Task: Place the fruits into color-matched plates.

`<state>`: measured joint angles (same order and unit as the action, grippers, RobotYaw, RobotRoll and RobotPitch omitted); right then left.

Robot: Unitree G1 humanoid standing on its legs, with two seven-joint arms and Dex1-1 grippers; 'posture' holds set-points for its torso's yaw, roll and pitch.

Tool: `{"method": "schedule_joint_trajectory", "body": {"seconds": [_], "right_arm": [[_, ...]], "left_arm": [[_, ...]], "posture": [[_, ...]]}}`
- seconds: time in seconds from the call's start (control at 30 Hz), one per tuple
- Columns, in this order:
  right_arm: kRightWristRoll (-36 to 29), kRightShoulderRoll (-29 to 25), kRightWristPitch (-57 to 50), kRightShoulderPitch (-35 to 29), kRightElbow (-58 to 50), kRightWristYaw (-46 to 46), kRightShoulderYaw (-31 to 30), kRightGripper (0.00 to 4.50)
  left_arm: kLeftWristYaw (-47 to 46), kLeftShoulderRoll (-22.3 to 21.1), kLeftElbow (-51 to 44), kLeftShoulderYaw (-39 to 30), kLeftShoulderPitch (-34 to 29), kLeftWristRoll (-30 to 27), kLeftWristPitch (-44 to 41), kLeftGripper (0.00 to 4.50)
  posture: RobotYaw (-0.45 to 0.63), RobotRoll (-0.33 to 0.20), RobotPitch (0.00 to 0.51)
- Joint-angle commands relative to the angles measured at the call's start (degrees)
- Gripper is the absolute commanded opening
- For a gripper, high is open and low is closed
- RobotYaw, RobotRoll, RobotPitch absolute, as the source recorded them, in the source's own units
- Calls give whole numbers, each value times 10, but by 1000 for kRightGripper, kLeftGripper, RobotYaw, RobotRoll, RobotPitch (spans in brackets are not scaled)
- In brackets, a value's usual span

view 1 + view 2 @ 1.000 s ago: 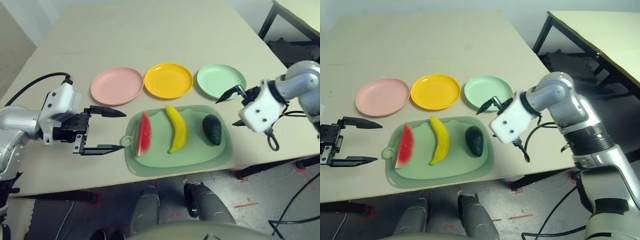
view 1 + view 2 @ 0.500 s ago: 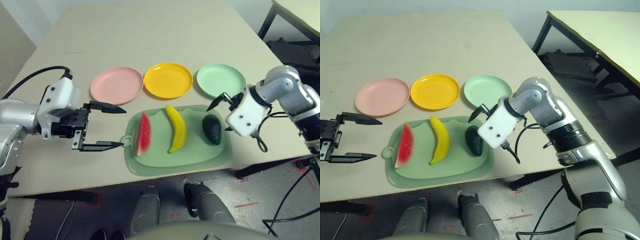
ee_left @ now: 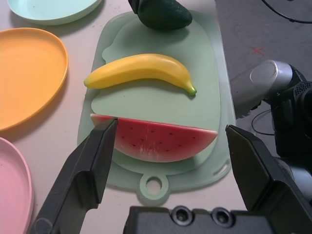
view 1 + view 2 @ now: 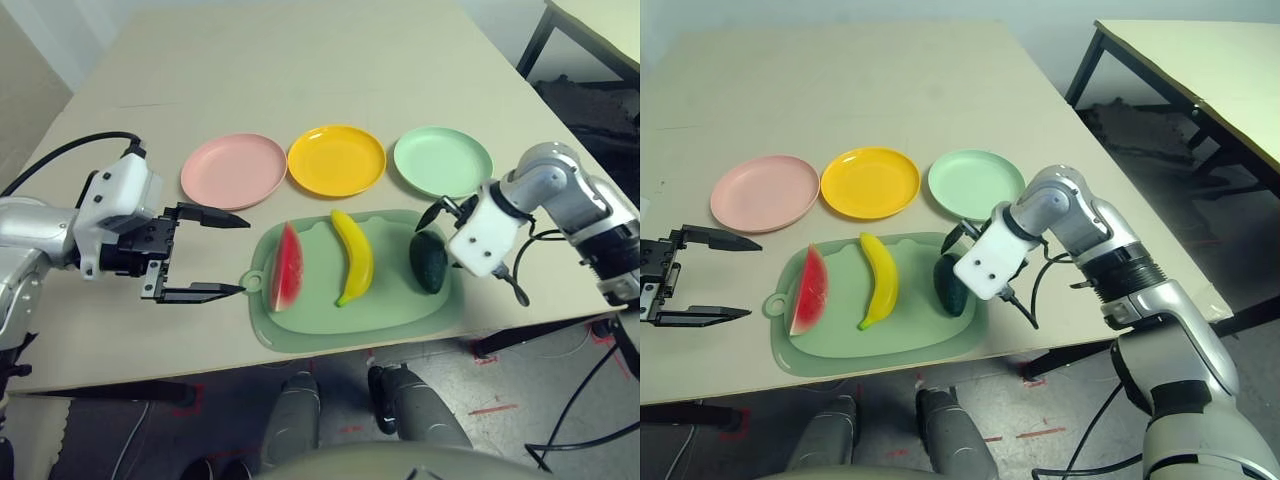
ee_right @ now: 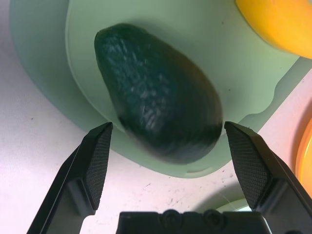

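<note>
**A:** Beige table [image 4: 330,70], another table off to the robot's right, bare floor below. From the head camera you've got three plates in a row: pink plate [image 4: 234,171], yellow plate [image 4: 336,160], mint plate [image 4: 442,162]. In front of them the cutting mat [image 4: 310,325] carries the watermelon [image 4: 287,268], banana [image 4: 354,257] and avocado [image 4: 428,261]. Nothing's been sorted yet, so I'd say you're on the first pick, and it's the avocado.

**B:** What's the right gripper [image 4: 952,241] doing?

**A:** It's angled down right over the avocado, fingers spread wide, holding nothing. The right wrist view is clearer: the avocado [image 5: 158,109] lies between the two fingers [image 5: 96,163], and I can't see either pad touching it. You'd need to drop a bit lower so the pads straddle its body, close, then carry it to the mint plate just behind the mat.

**B:** And the left?

**A:** The left gripper [image 4: 205,253] hangs beside the mat's handle end, also wide open and empty. In the left wrist view its fingers [image 3: 87,170] frame the watermelon [image 3: 156,141] but sit short of it. You're lined up for that one next, I'd guess.
</note>
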<state>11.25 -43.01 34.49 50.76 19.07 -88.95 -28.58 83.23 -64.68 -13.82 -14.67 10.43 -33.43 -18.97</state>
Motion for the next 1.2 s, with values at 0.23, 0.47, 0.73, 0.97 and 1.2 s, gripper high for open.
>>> {"method": "schedule_joint_trajectory", "body": {"seconds": [0.23,0.47,0.73,0.97,1.2], "right_arm": [[-7,-11,-49,-21,-64,-13,-5,4468],[-10,-19,-68,-45,-99,-20,-7,4468],[4,-15,-71,-34,-83,-24,-10,4468],[10,-12,-91,-36,-87,-26,-12,4468],[5,-12,-122,-42,-108,-34,-10,4468]], "left_arm": [[3,-7,-11,15,23,2,-7,4500],[4,-7,-7,22,34,4,-6,4500],[2,-9,-14,20,31,3,-9,4500],[2,-14,-19,14,26,4,-13,4500],[7,-20,-9,18,32,9,-7,4500]], "posture": [[6,0,156],[5,0,158],[18,0,156],[21,0,154],[13,0,156]]}}
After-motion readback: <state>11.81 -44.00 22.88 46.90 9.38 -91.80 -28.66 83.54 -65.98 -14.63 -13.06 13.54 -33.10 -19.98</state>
